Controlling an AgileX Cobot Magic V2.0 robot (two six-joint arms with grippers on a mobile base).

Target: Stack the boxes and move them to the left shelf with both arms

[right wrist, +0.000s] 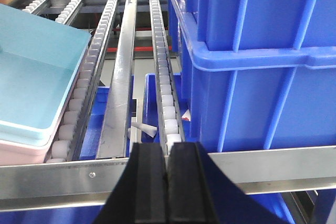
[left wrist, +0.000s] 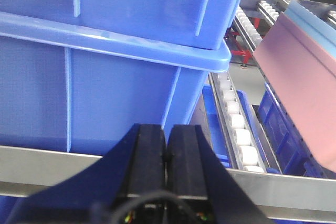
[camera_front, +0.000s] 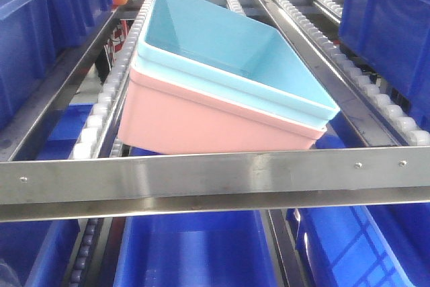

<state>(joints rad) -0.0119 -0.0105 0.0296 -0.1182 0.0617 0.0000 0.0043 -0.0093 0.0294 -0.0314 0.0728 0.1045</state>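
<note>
The left gripper (left wrist: 166,153) has its jaws pressed together on nothing, facing the stacked dark blue crates (left wrist: 105,51); the pink box (left wrist: 299,87) sits up and to the right of those jaws, apart from them. In the front view the blue box (camera_front: 235,52) is nested in the pink one, both resting skewed on the roller shelf (camera_front: 215,179) behind its front bar. The right gripper (right wrist: 167,182) is likewise closed and empty, with the boxes up and to the left of its jaws. Stacking and placing look done; what remains is probably drawing both arms clear.
</note>
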